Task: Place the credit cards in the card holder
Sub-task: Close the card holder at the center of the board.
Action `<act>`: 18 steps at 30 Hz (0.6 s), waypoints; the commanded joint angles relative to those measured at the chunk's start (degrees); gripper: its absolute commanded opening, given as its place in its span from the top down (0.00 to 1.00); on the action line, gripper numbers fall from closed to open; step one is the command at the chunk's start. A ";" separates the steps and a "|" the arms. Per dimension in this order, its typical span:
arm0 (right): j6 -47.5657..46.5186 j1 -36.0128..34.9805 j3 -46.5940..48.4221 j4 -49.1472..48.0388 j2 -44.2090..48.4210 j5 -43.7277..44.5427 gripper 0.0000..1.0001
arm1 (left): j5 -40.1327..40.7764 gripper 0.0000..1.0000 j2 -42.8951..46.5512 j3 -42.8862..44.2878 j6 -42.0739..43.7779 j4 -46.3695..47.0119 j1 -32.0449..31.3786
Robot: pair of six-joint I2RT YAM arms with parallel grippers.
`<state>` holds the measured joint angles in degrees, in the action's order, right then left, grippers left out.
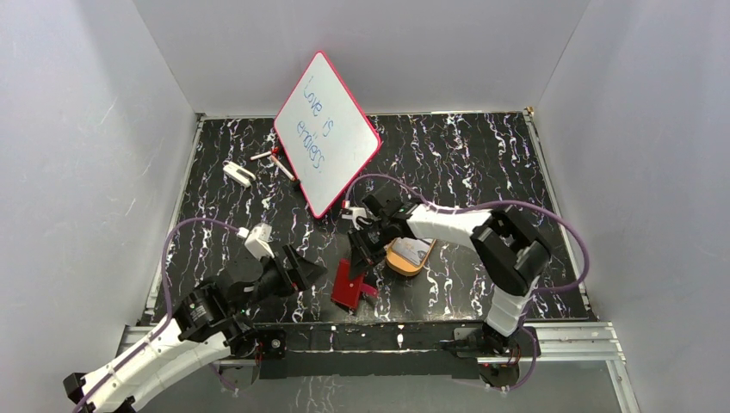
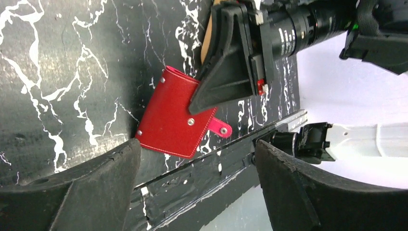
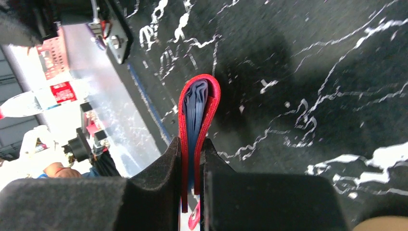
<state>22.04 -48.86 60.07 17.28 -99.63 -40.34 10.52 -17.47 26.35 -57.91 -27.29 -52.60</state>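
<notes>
Right gripper (image 3: pixel 191 156) clamps the folded wallet (image 3: pixel 197 101) by 1 edge — left gripper (image 2: pixel 195 154), jaws wide apart, sits just beside it, holding nothing.

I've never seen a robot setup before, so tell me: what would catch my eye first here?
The bright red card holder stands out most, pinched on edge by the right gripper near the front centre of the black, white-veined table. Behind it, a red-framed whiteboard leans at the back, handwritten with "Love is endless". The left gripper sits open just left of the card holder.
</notes>
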 commanded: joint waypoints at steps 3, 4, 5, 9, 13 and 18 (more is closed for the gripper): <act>-3.51 -1.86 3.97 2.11 -4.84 3.39 0.84 | -5.45 0.17 -0.57 -4.15 -2.54 2.09 0.13; -3.08 -1.93 3.61 1.50 -5.01 3.87 0.79 | -6.09 0.17 -0.44 -5.33 -3.11 2.80 0.12; -2.65 -1.88 3.25 1.04 -5.07 4.40 0.73 | -6.73 0.17 -0.27 -6.59 -3.50 3.58 0.09; -0.87 -1.94 3.23 0.69 -3.90 7.20 0.49 | -8.01 0.19 -0.15 -9.86 -4.42 6.94 0.12; 1.39 -1.92 3.02 1.78 0.46 12.38 0.31 | -7.61 0.19 -1.13 -9.86 -3.18 8.60 0.13; 4.93 -1.93 0.31 3.77 9.58 19.51 0.12 | -6.55 0.19 -3.64 -7.65 -0.72 8.87 0.13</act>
<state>23.73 -50.65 61.71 19.88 -99.18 -27.03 4.03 -19.40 15.92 -60.97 -20.14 -52.60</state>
